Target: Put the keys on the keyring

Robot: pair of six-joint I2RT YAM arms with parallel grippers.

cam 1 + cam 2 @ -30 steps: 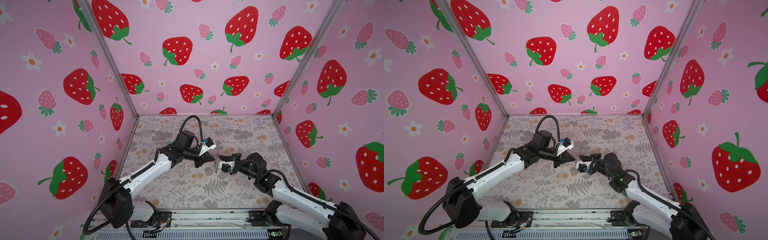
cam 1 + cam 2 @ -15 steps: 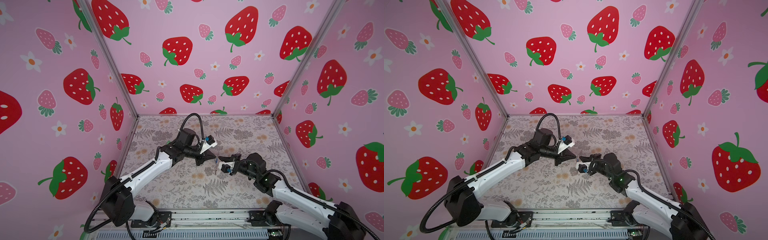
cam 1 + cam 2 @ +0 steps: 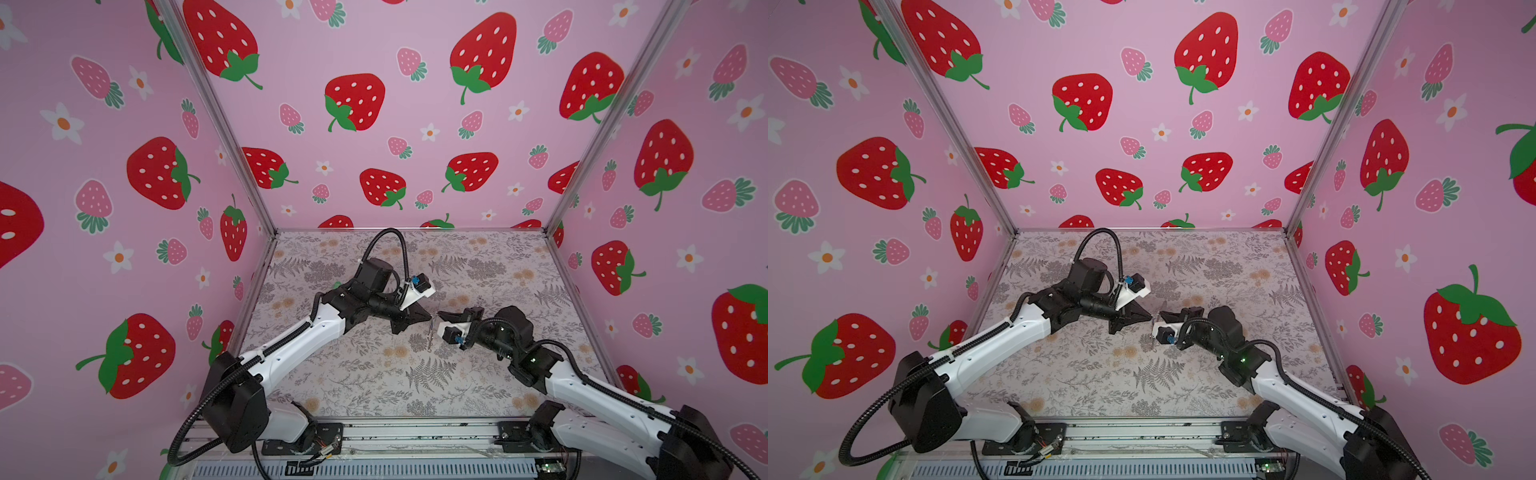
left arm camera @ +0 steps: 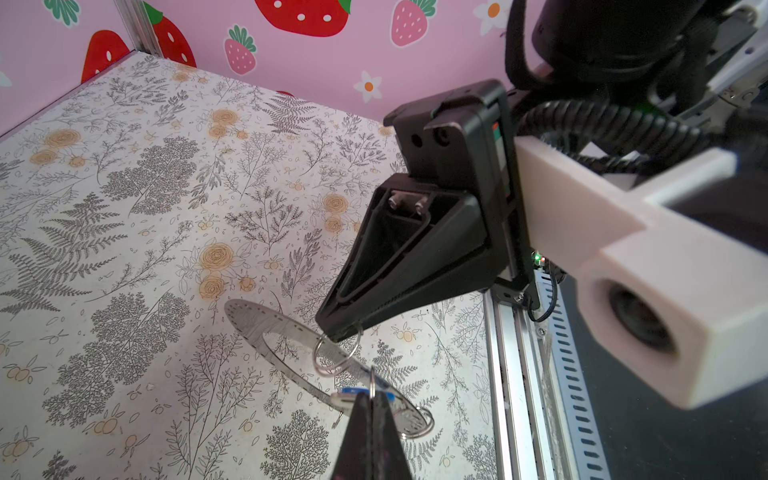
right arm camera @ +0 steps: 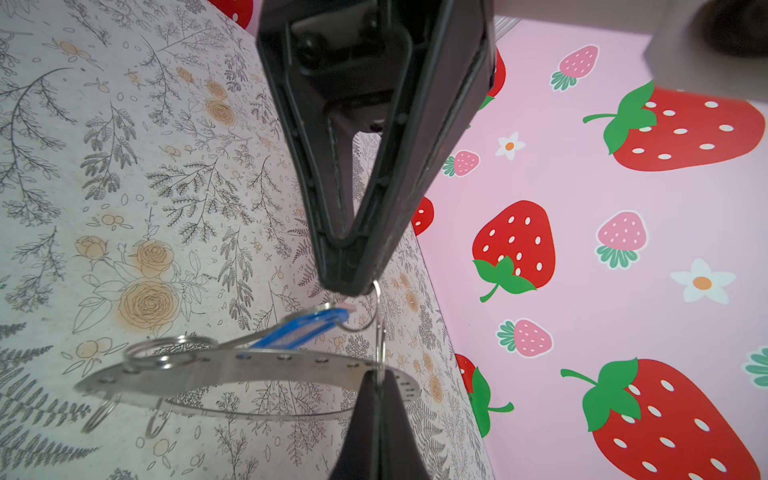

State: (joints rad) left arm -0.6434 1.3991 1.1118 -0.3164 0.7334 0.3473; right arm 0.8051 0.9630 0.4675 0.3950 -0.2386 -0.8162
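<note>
The keyring [image 5: 249, 365] is a large flat grey ring with small holes, held in the air over the floral mat between both grippers; in a top view it shows as a thin sliver [image 3: 431, 337]. My right gripper [image 5: 376, 378] is shut on a small wire ring threaded through the keyring [image 4: 270, 328]. My left gripper [image 4: 371, 397] is shut on another small wire ring that carries the blue-headed key [image 5: 299, 328], which lies against the keyring's face [image 4: 357, 390]. In both top views the left gripper [image 3: 428, 318] [image 3: 1148, 318] and the right gripper [image 3: 441, 314] [image 3: 1162, 314] meet tip to tip mid-table.
Several more small split rings [image 5: 166, 349] hang from the keyring. The floral mat [image 3: 374, 374] lies below, ringed by pink strawberry walls [image 3: 415, 124]. A metal rail [image 3: 374, 432] runs along the front edge by both arm bases.
The left gripper has barely moved. The right arm has stayed where it was.
</note>
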